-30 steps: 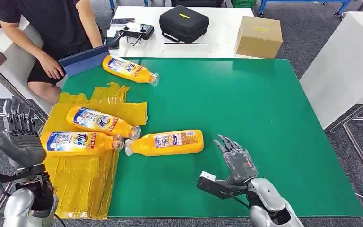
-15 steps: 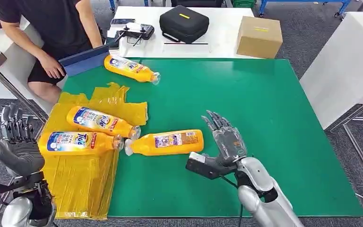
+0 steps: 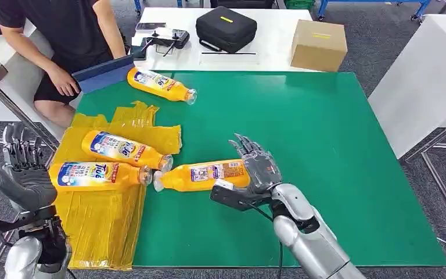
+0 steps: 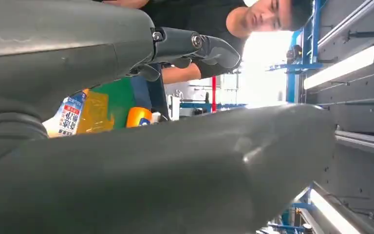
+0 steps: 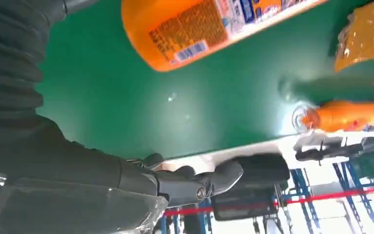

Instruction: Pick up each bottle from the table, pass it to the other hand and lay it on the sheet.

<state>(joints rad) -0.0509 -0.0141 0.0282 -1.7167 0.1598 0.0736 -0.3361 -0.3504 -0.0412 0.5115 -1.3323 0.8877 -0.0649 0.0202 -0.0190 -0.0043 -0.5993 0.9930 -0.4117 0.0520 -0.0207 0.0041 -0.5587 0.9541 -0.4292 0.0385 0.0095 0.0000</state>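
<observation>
Since my right hand (image 3: 259, 168) is spread wide, holding nothing, right beside the base of the orange plastic bottle (image 3: 204, 175) lying on the green surface (image 3: 325, 151), I'd wrap its stiff, probably slippery middle.

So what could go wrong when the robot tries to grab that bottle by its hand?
The right hand is open at the base of the nearest bottle, which lies on its side on the smooth green mat. A push might roll or slide it away. Its cap points at a bottle on the yellow sheet, so a shove could knock that one out of place.
</observation>
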